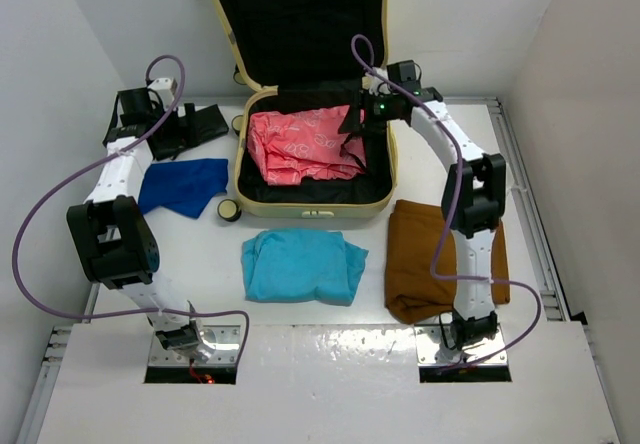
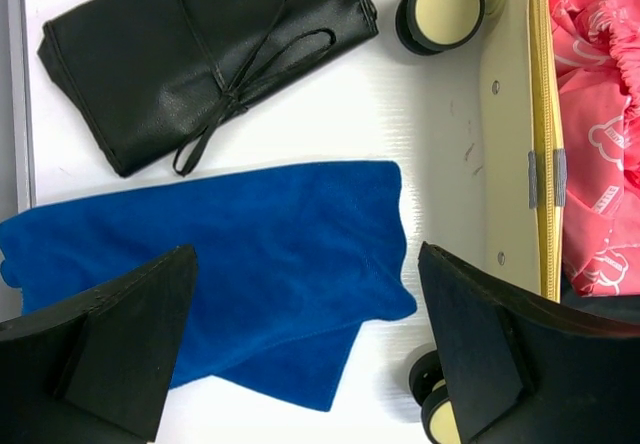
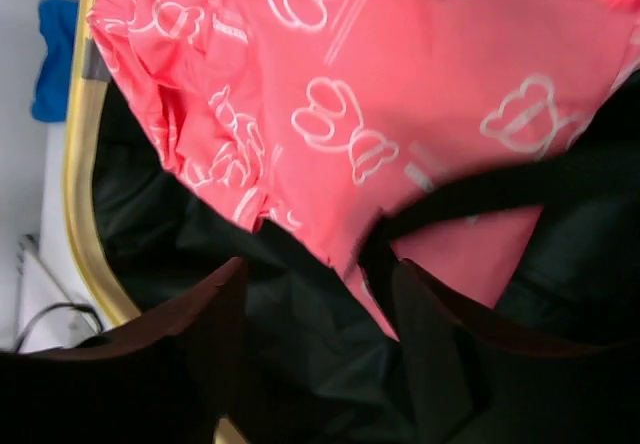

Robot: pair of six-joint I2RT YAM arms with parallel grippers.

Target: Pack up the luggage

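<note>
Cream-yellow luggage (image 1: 315, 202): open at the back middle of the table (image 1: 210, 254). Base lies flat. Lid (image 1: 300, 24) stands upright behind it against the rear wall. Black lining shows in both halves.
Pink garment (image 1: 300, 144): white outline print, crumpled inside the base and filling most of it. Lining is bare along the front and right edges.
Black strap (image 3: 520, 179): seen from the right wrist, crosses over the pink garment toward the right side.
Right gripper (image 1: 358, 116): over the right rear part of the base, close above the garment. From its own camera the fingers (image 3: 170, 354) stand apart with a clear gap. Only lining and the garment's lower edge show under that gap, and nothing is pinched. Released.
Left gripper (image 1: 185, 132): outside the luggage, to its left. From its own camera the fingers (image 2: 110, 354) are spread wide above the blue cloth with nothing between them. Released.
Blue cloth (image 1: 185, 186): folded, flat on the table just left of the luggage, near the front left wheel (image 1: 229, 210).
Black pouch (image 1: 212, 121): rolled flat and tied with a cord, behind the blue cloth, with a strip of bare table between them.
Teal cloth (image 1: 303, 266): folded, on the table in front of the luggage.
Brown cloth (image 1: 415, 254): folded, right of the teal cloth, partly under the right arm.
</note>
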